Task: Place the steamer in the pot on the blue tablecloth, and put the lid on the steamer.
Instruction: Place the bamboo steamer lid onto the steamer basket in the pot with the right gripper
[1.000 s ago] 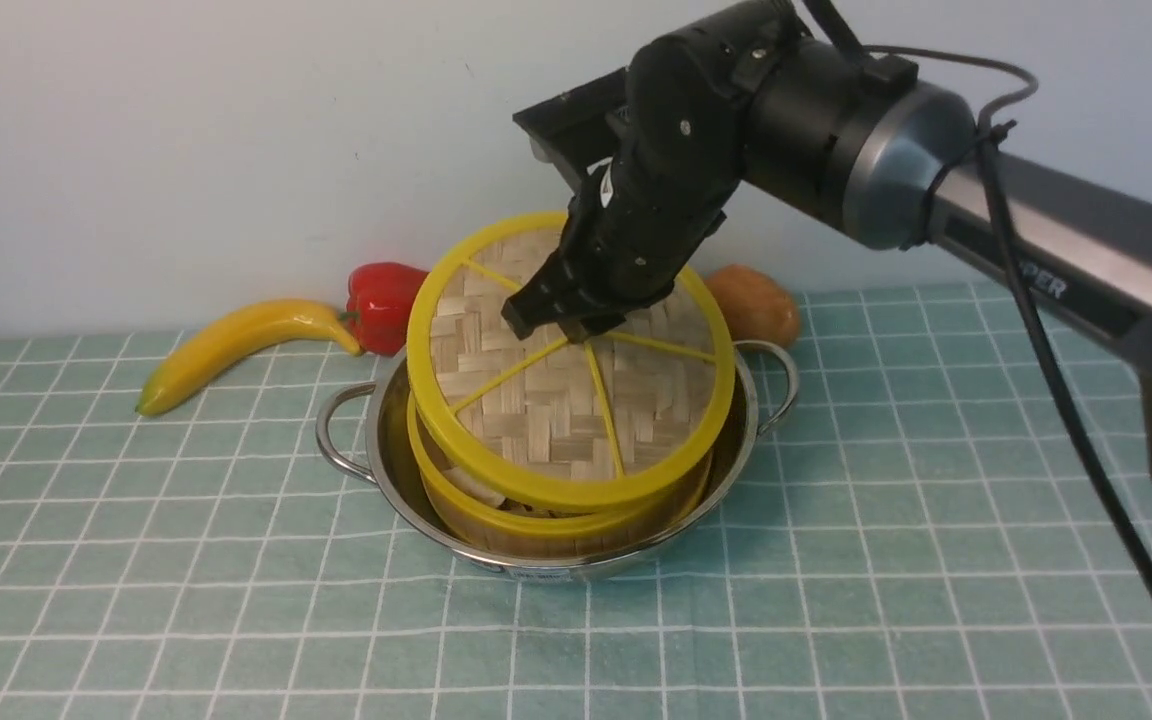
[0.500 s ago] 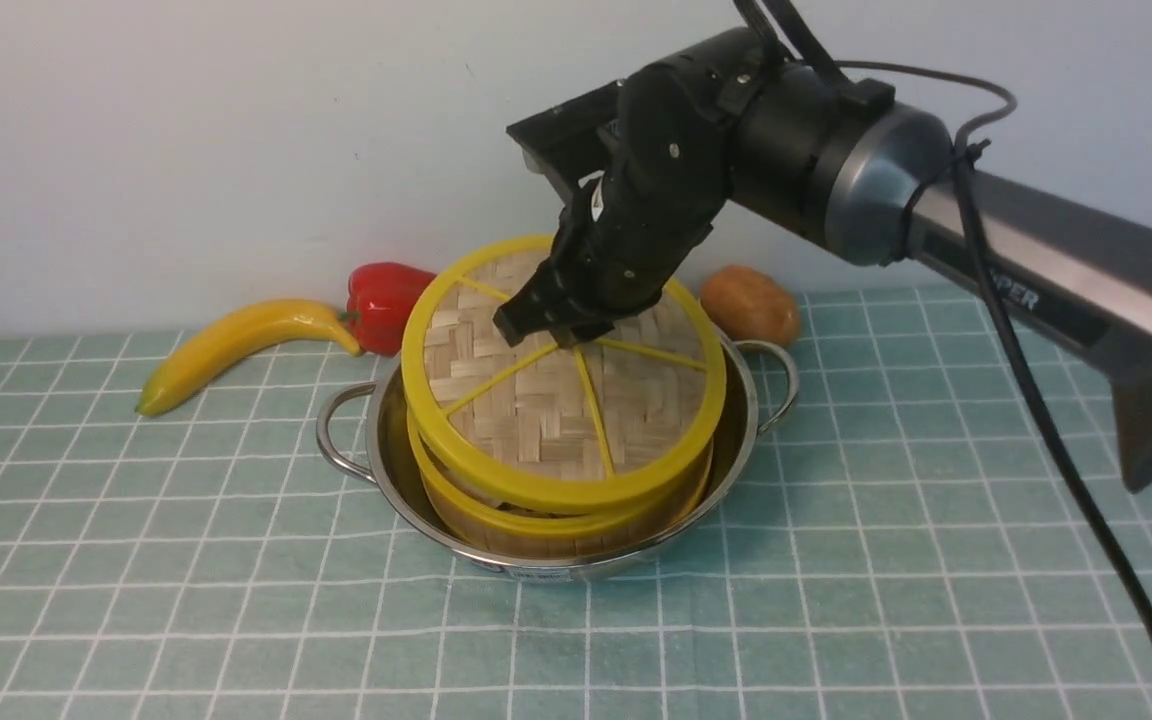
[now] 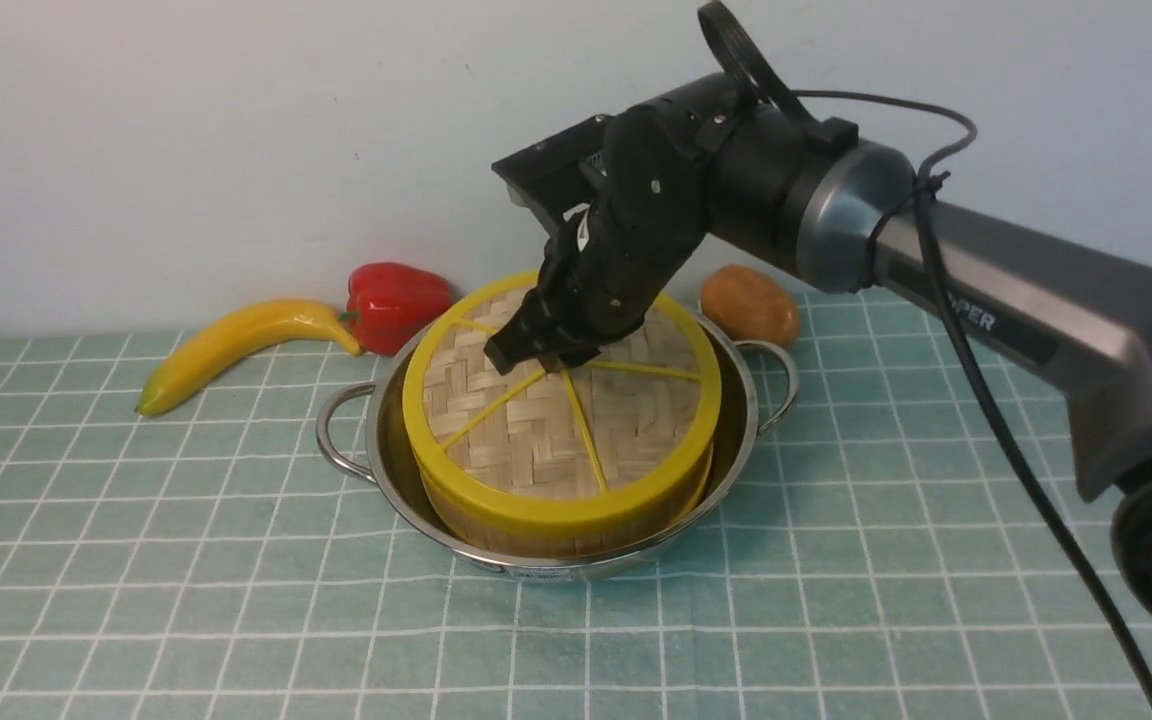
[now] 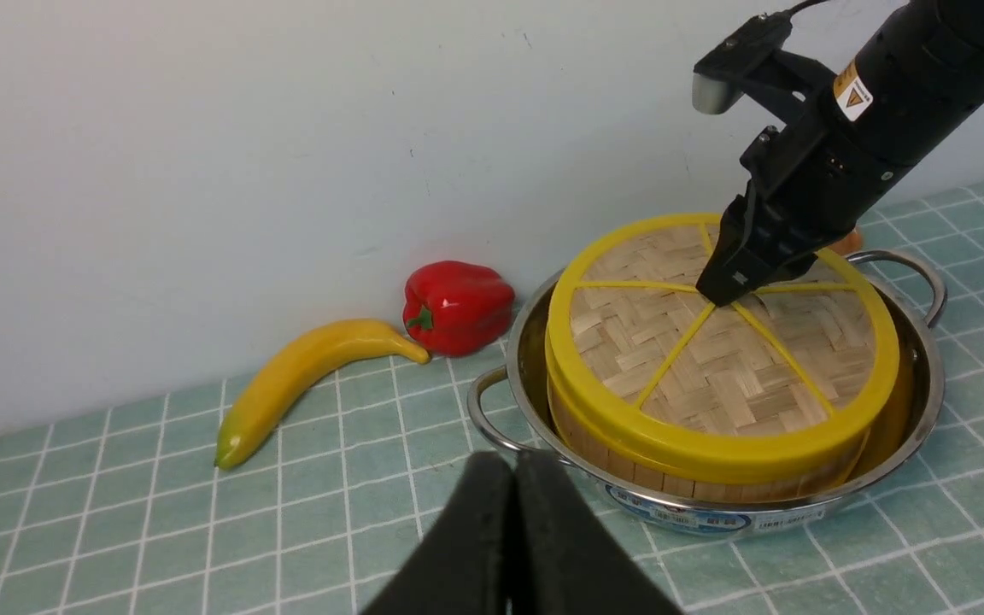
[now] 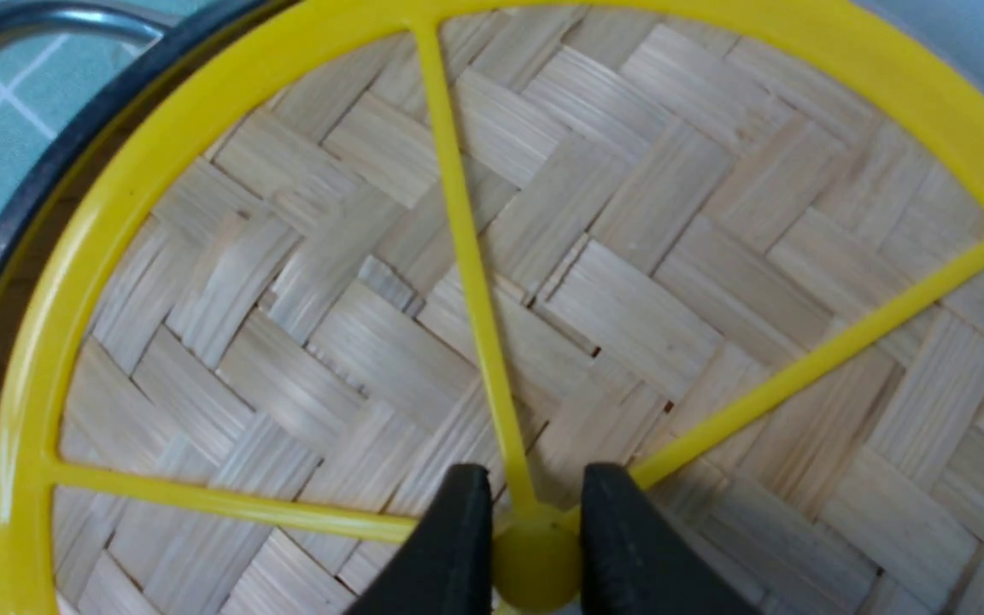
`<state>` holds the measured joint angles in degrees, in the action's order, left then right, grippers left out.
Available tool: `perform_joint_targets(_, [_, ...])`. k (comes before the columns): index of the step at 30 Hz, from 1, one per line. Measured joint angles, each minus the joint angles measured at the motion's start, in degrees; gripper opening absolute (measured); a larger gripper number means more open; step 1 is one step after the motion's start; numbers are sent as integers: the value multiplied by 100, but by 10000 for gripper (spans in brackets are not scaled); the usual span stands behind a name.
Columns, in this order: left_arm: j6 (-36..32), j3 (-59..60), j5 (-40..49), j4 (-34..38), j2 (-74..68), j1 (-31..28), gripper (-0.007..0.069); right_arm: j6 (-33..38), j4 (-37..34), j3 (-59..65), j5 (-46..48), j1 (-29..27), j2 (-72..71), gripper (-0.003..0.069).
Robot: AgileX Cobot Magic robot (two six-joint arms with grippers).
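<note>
Right pincer (image 5: 533, 512) gripping the hub of lid (image 3: 536, 440), lid flat on steamer (image 3: 556, 535), steamer inside pot (image 3: 391, 470), pot on cloth (image 3: 236, 560), left pincer (image 4: 512, 468) closed, empty.

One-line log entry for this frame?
stage: lidding | right gripper: shut on lid hub | lid: resting on steamer | steamer: in pot | pot: on blue tablecloth | left gripper: shut, empty

Front view: faces the back wall (image 3: 186, 150), pot (image 3: 391, 465) at middling range.
Left wrist view: from the pot's left, angled down.
Right wrist view: close above the lid (image 5: 629, 256).
Shared: the lid.
</note>
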<state>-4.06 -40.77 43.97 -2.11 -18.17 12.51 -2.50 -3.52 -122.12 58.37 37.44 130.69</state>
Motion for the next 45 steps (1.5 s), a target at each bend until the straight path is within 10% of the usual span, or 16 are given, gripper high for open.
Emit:
perform_joint_targets(28, [0, 0, 0, 0, 0, 0, 4, 50, -5, -11, -106, 14, 87, 146])
perform_joint_targets(45, [0, 0, -185, 0, 0, 0, 132, 3, 304, -1357, 985, 18, -1143, 532])
